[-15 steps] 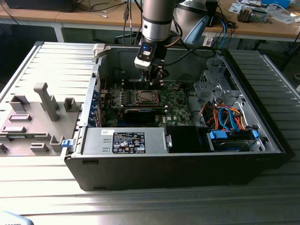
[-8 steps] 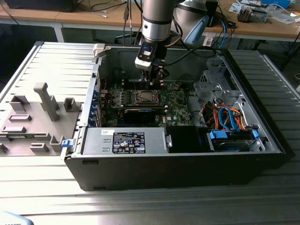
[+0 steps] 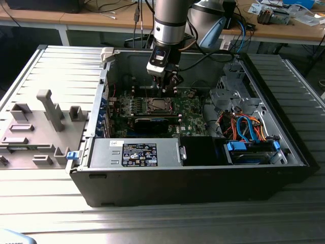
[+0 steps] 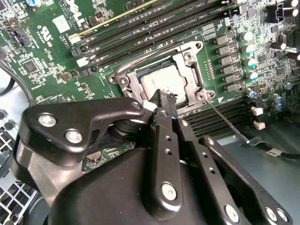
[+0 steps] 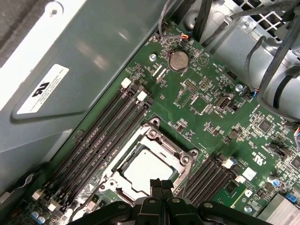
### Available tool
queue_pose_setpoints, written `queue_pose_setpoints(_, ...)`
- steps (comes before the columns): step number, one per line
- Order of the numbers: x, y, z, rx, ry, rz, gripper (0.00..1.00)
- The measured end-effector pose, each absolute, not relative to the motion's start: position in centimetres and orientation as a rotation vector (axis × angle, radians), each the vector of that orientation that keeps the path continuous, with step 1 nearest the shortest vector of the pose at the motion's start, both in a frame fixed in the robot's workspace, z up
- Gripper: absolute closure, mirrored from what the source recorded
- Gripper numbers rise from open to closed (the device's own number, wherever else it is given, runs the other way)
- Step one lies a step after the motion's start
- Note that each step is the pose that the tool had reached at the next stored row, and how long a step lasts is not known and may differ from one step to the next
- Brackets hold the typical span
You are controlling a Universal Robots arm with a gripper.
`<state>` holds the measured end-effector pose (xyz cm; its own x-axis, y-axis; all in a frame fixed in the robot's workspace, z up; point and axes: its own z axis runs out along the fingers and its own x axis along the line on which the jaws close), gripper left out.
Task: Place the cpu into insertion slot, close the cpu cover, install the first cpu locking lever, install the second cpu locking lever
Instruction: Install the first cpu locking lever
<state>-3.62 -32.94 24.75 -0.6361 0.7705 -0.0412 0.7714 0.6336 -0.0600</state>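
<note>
Just under the pincer (image 3: 170,85) tips, inside the open case (image 3: 203,173), the cpu (image 4: 161,80) lies seated in the slot (image 3: 158,105) on the board (image 5: 211,84). The cover (image 5: 161,138) lies flat around it, and its window frames the grey metal top in both wrist views. Pincer clenched: the two fingers (image 5: 157,186) are pressed together with nothing between them, tips over the cpu's edge, contact with it not discernible. Beside the pincer a thin lever (image 4: 227,121) juts out from the socket corner, slanting across the memory slots (image 4: 140,28).
</note>
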Motion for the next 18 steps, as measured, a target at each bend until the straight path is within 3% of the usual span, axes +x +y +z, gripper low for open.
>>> queue_pose_setpoints(18,-3.62,-32.94,24.74,1.198,2.886,-0.111,0.89)
